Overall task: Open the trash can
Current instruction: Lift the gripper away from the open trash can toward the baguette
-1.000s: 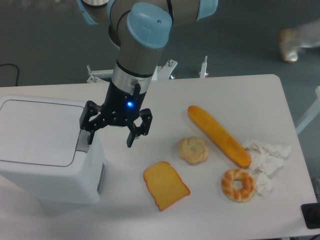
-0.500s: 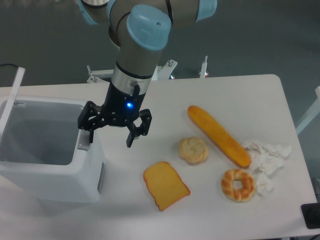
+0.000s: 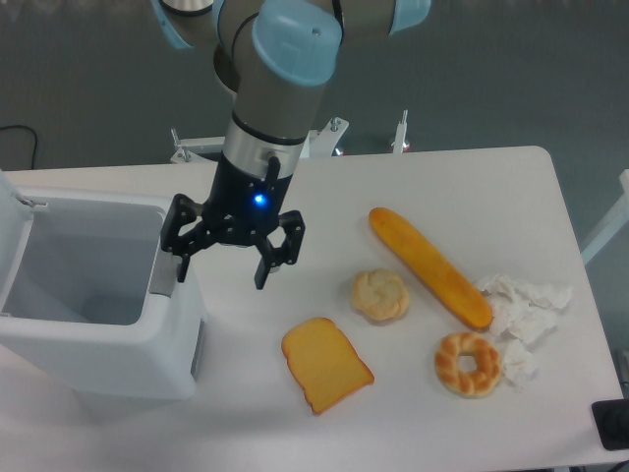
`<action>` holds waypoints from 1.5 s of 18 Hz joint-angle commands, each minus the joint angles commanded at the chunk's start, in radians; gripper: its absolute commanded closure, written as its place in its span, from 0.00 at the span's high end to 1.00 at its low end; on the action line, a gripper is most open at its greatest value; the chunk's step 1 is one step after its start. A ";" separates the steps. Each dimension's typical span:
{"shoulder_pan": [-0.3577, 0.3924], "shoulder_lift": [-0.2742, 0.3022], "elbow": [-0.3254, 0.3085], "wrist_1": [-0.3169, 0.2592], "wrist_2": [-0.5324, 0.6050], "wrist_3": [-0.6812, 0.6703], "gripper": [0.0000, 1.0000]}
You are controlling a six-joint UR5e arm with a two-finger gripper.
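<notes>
The trash can (image 3: 98, 334) looks like light, stiff, slick plastic, best worked by its grey tab (image 3: 163, 279), where the empty end effector (image 3: 222, 267) hovers spread wide.

You won't find any readable text, label, brand, number or sign here: nothing on the trash can (image 3: 98, 324) left of the claw (image 3: 224, 266), nothing on the tabletop (image 3: 462, 187).

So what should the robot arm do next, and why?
Probably lift the gripper straight up and away. The trash can looks open already: its lid is swung up at the left and the inside shows. The open fingers hang by the grey tab, holding nothing.
</notes>
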State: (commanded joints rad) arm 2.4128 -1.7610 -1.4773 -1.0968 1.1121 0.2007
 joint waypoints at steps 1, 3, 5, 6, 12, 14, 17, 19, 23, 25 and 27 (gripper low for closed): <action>0.012 0.002 0.003 0.002 0.000 0.038 1.00; 0.038 0.006 0.008 0.003 0.003 0.145 1.00; 0.052 0.006 0.003 0.003 0.040 0.212 1.00; 0.060 0.006 0.002 0.003 0.069 0.239 1.00; 0.060 -0.006 0.008 0.006 0.247 0.497 1.00; 0.060 -0.008 0.006 0.005 0.317 0.566 1.00; 0.060 -0.023 0.000 0.012 0.359 0.611 1.00; 0.058 -0.034 0.002 0.011 0.396 0.647 1.00; 0.066 -0.034 -0.015 0.009 0.411 0.741 1.00; 0.068 -0.032 -0.015 0.011 0.411 0.744 1.00; 0.069 -0.031 -0.015 0.011 0.411 0.744 1.00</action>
State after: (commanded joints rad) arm 2.4820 -1.7917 -1.4926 -1.0861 1.5232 0.9449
